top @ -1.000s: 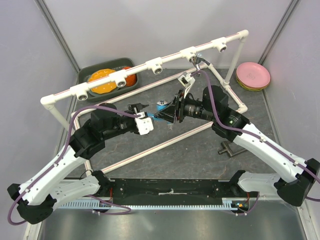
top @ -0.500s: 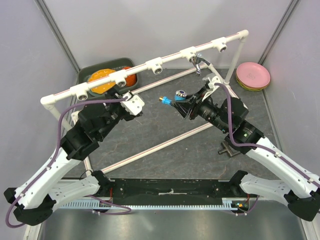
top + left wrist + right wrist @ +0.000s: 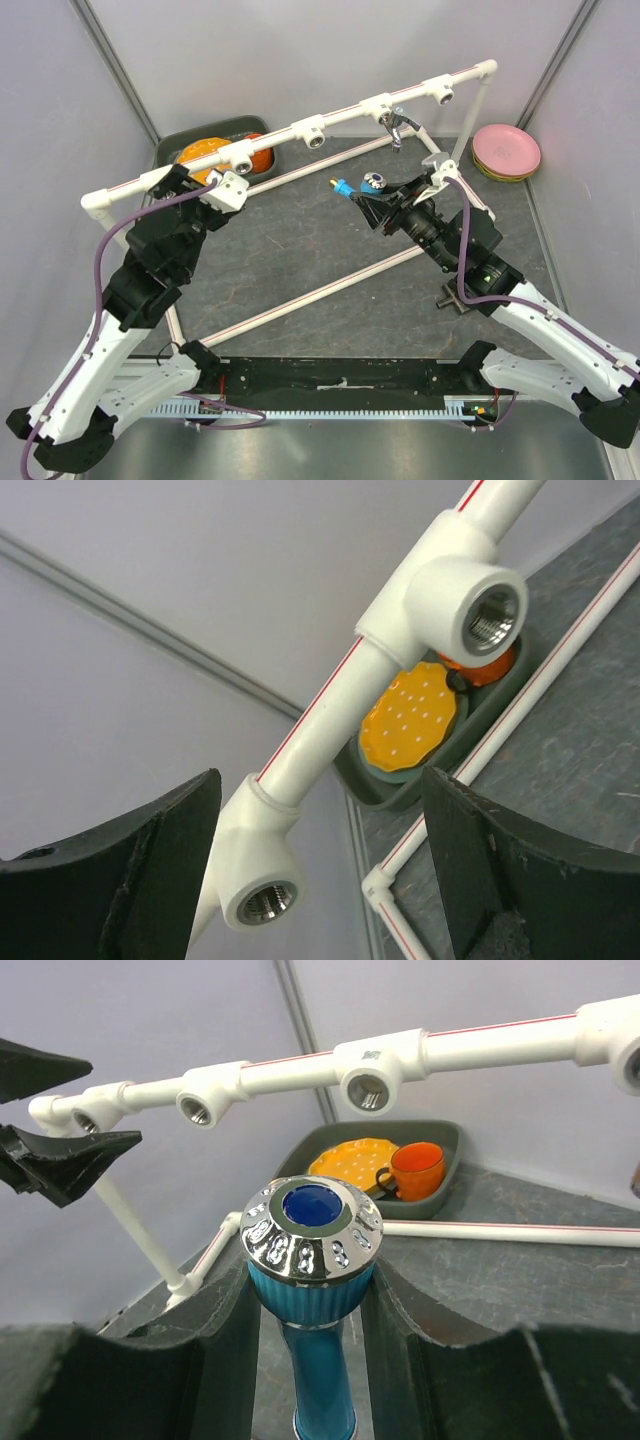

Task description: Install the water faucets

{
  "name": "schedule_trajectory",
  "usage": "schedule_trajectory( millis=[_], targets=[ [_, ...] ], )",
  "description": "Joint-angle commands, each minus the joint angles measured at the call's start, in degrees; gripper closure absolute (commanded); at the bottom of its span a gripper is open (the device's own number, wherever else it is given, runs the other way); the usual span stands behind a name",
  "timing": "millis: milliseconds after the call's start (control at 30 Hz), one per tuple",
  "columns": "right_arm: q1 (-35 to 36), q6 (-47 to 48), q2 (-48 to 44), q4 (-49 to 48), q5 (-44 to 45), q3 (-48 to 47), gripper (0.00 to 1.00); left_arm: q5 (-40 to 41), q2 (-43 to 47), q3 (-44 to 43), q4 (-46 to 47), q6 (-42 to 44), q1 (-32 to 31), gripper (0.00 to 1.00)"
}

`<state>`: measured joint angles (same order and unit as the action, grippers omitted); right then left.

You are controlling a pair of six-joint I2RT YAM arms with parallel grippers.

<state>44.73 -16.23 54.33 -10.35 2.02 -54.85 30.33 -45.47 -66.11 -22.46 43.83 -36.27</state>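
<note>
The right claw (image 3: 310,1320) is closed on the blue tap (image 3: 312,1285) just under its knob (image 3: 311,1222), holding it aloft, apart from the rail (image 3: 275,140). The left claw (image 3: 320,880) gapes wide, empty, by the rail. The chrome tap (image 3: 397,127) already hangs from a tee (image 3: 380,103). Risk: the thread (image 3: 335,183) meets a socket (image 3: 366,1088) askew and cross-threads, or the tap twists in the grip.
</note>
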Motion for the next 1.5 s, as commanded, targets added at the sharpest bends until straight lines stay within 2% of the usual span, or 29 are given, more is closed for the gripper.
schedule_trajectory(
  millis=[0, 267, 367, 467, 600, 700, 867, 1467],
  targets=[
    [-0.2, 1.6, -1.2, -10.0, 4.1, 1.8, 1.00, 0.8, -2.1, 0.6, 2.0, 4.3, 4.4, 0.13],
    [0.3, 3.7, 3.3, -20.9, 6.0, 5.2, 1.00, -1.1, -6.0, 0.8, 5.2, 4.1, 9.3, 0.15],
    [3.5, 7.2, 5.1, -26.8, 11.5, 6.9, 1.00, -1.8, -5.9, 2.2, 6.4, 4.0, 9.4, 0.19],
    [7.6, 12.4, 7.8, -31.2, 17.9, 6.9, 1.00, -2.4, -5.3, 3.9, 7.9, 4.0, 9.4, 0.28],
    [10.8, 15.8, 11.2, -39.1, 24.0, 7.5, 1.00, -3.5, -4.5, 5.7, 8.8, 3.5, 9.3, 0.48],
    [12.2, 19.1, 13.5, -43.6, 28.2, 7.5, 1.00, -4.2, -4.4, 6.9, 9.0, 3.5, 9.4, 0.59],
    [12.8, 20.9, 17.1, -46.2, 32.2, 5.9, 1.00, -5.1, -4.1, 8.1, 9.7, 2.9, 9.7, 0.67],
    [13.3, 23.3, 24.9, -53.2, 34.4, 0.8, 1.00, -9.2, -3.0, 10.2, 9.7, 0.7, 11.0, 0.68]
  ],
)
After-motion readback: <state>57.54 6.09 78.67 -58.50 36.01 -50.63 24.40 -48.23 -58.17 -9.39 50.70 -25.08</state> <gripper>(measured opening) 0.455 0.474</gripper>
